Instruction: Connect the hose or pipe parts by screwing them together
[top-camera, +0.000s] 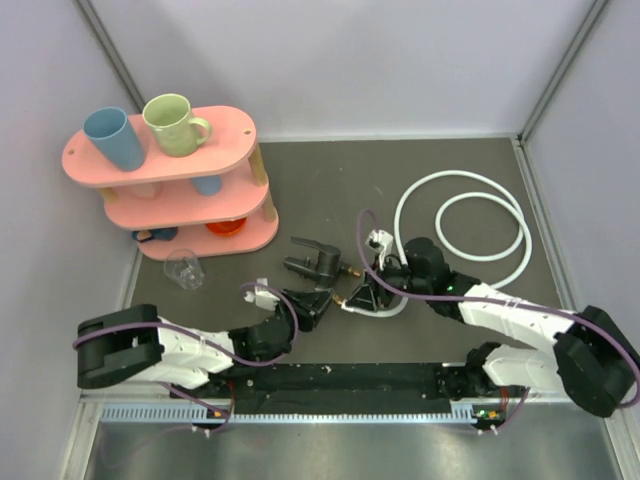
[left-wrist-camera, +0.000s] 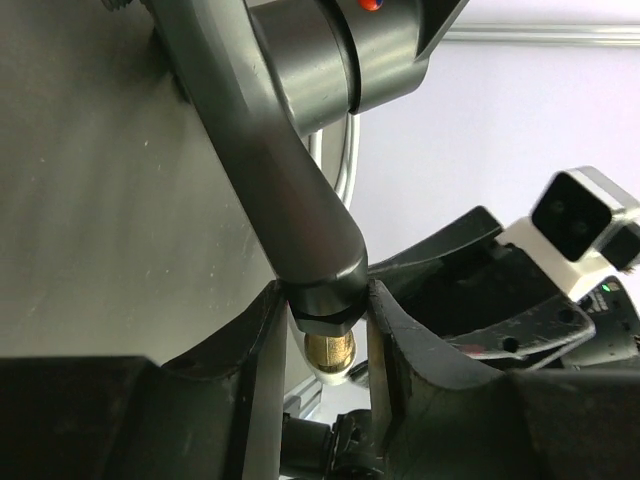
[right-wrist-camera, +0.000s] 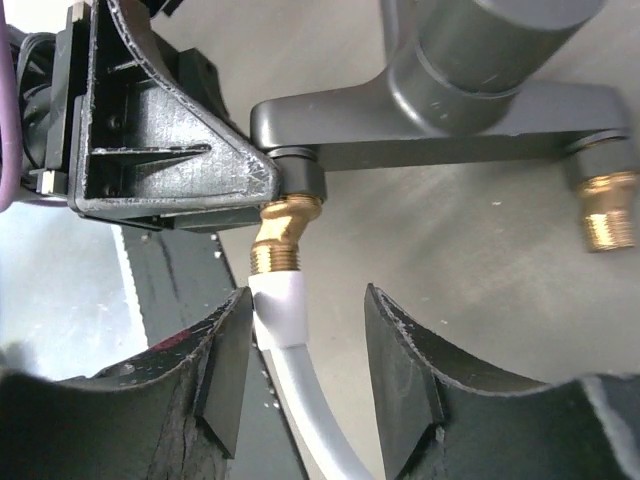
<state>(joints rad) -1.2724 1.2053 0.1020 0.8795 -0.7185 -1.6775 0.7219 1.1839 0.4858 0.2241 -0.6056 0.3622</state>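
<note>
The right gripper (right-wrist-camera: 303, 335) is released, its jaws apart on either side of the white hose (right-wrist-camera: 280, 305). The hose end meets a brass thread (right-wrist-camera: 280, 235) on the tap fitting (right-wrist-camera: 440, 110). The left gripper (left-wrist-camera: 325, 300) is clenched on that fitting. If few turns have caught, the hose's springy loops could tug the end loose or crooked. A pink shelf (top-camera: 170, 165) and a clear cup (top-camera: 185, 268) sit well apart, so nothing crowds the joint.

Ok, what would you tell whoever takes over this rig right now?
Left gripper: shut on the black tap fitting.
Right gripper: open, jaws either side of the white hose end, not clamping.
Hose end sits on the fitting's angled brass end; loops lie far right.
Done: parts mated; tightness unclear.
To do: confirm or finish screwing.
</note>
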